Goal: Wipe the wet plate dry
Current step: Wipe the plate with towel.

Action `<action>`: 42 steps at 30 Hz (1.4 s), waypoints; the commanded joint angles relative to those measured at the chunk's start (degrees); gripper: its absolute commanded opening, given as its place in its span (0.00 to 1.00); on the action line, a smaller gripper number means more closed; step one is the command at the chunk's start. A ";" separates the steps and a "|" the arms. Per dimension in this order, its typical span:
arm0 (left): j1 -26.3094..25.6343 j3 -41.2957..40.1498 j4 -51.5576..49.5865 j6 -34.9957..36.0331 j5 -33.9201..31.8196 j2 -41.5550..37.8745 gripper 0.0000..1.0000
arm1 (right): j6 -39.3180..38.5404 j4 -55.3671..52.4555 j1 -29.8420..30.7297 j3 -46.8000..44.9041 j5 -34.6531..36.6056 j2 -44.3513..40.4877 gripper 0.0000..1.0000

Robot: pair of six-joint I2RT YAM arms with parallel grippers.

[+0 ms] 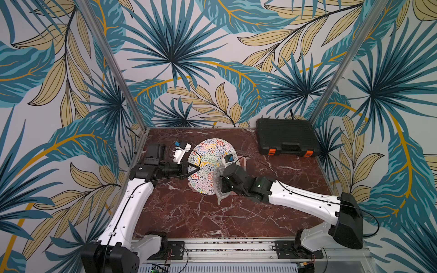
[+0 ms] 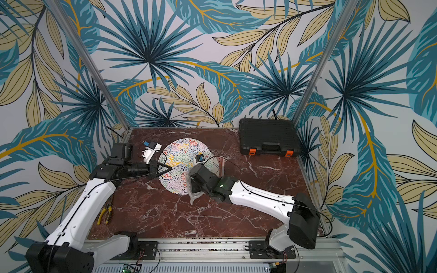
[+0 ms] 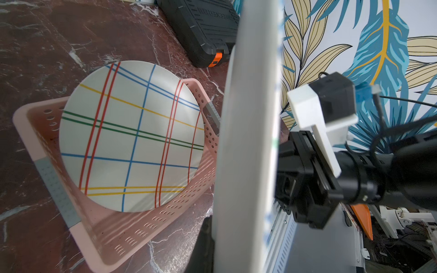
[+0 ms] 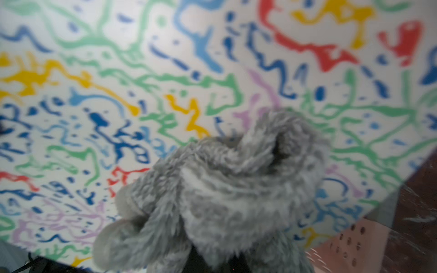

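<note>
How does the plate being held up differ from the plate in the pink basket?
Pattern: the held plate has multicolour squiggles; the basket plate has straight crossing coloured lines. Pose: the held plate stands on edge, its rim in the left gripper; the basket plate rests in the pink basket. Contact: a grey cloth presses the held plate's face; no gripper touches the basket plate. Both are round and white-based.

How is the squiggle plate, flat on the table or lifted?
Lifted and tilted: the left hand grips the plate by its rim; the left wrist view shows it edge-on.
</note>
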 commanded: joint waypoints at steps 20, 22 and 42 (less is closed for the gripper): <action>-0.48 2.41 0.08 0.84 10.53 -3.27 0.00 | 1.49 -2.01 -12.76 -13.25 0.00 -16.18 0.00; -0.47 2.46 -0.28 1.27 10.37 -3.29 0.00 | 1.26 -3.08 -13.02 -12.55 0.17 -16.70 0.00; -3.32 7.87 -12.48 15.54 6.85 -3.73 0.00 | -5.26 -20.40 -31.69 13.21 -29.13 -18.65 0.00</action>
